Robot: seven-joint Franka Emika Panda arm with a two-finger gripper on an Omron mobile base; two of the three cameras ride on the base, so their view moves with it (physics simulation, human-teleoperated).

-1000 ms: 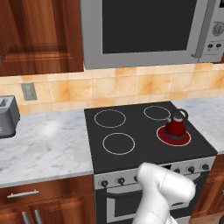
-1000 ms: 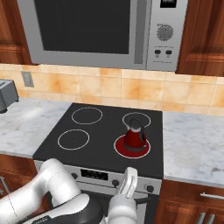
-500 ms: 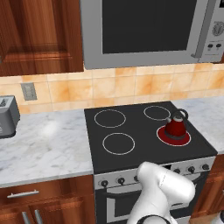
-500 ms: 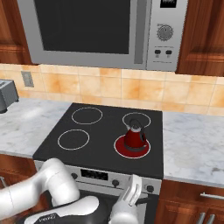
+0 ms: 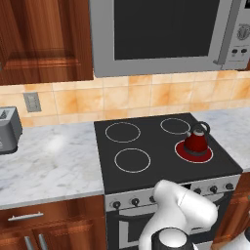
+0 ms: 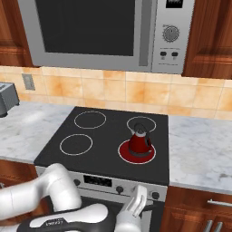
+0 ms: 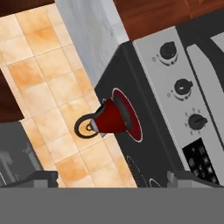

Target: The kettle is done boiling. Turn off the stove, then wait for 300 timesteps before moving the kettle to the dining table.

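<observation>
The jaws (image 6: 138, 199) stand wide and empty just before the stove (image 6: 108, 149) knobs (image 7: 183, 87) (burner glowing red), the kettle (image 6: 139, 141) beyond them, presumably for switching off.

Arm folded low, hand (image 7: 112, 178) open with jaws wide.

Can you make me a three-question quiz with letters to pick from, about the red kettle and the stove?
1. Where does the kettle sit?
A. front right burner
B. back left burner
C. marble counter

2. How many burner rings does the stove have?
A. two
B. four
C. six

3. What is the burner under the kettle like?
A. glowing red
B. dark
C. covered by a pan

Answers:
1 A, it stands on the ring nearest the knobs, on the right.
2 B, three white rings plus the kettle's.
3 A, a red disc shows beneath it.
</observation>
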